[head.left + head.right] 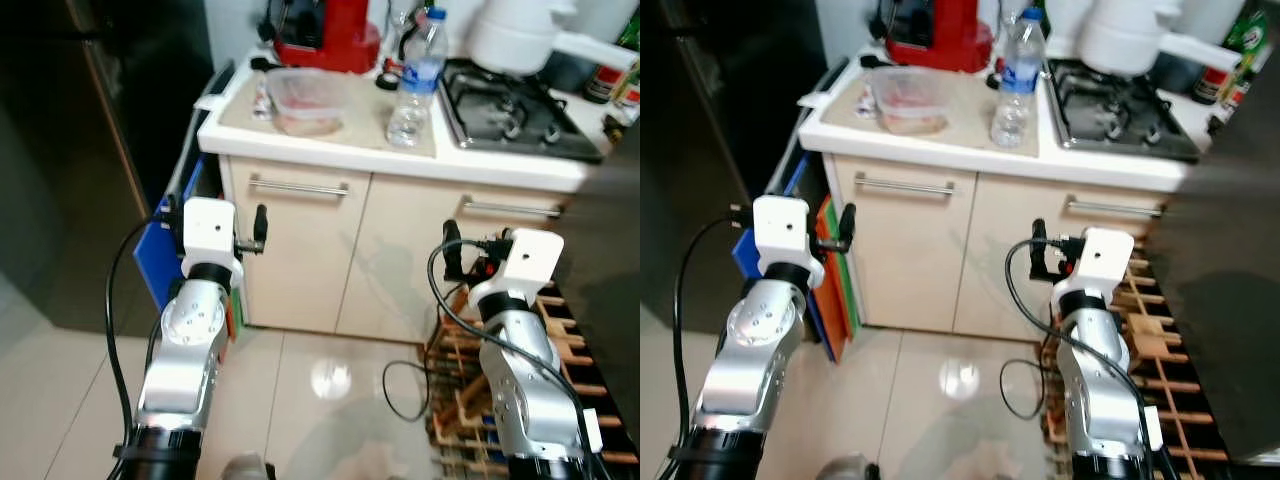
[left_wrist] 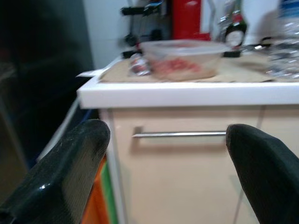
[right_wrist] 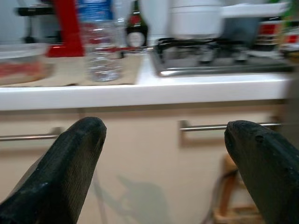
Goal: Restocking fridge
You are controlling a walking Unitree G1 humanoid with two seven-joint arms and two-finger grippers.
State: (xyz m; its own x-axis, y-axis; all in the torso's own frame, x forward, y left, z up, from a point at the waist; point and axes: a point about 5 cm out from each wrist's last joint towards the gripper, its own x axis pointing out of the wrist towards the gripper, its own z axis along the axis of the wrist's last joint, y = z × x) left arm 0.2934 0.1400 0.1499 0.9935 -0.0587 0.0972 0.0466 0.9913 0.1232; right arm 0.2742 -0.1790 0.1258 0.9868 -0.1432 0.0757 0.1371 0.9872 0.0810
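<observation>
From the left eye, the robot stands back from a white surface (image 1: 330,150) with both arms raised in front of the cupboard doors. On it sit a clear food container (image 1: 306,100) towards the left and a plastic water bottle (image 1: 415,85) just right of it, apart from each other. The dark fridge (image 1: 80,150) stands to the far left, its door closed as far as can be told. The left pincer (image 1: 258,228) and right pincer (image 1: 452,245) both hang below the surface edge, empty.

The right eye gives the same layout; a hob (image 1: 1120,100) lies right of the bottle, and a wooden rack (image 1: 1150,340) stands low on the right.

In the left wrist view the two black fingers (image 2: 70,168) are spread wide with nothing between them, aimed below the container, at the drawer handle (image 2: 180,134).

In the right wrist view the fingers (image 3: 65,168) are likewise wide apart and empty, with the bottle a little left of centre, above the left finger's tip.

To do the pick well, I judge the robot should step nearer, lift each pincer above the edge, centre it on one item, and close gently, as the thin bottle may buckle.
</observation>
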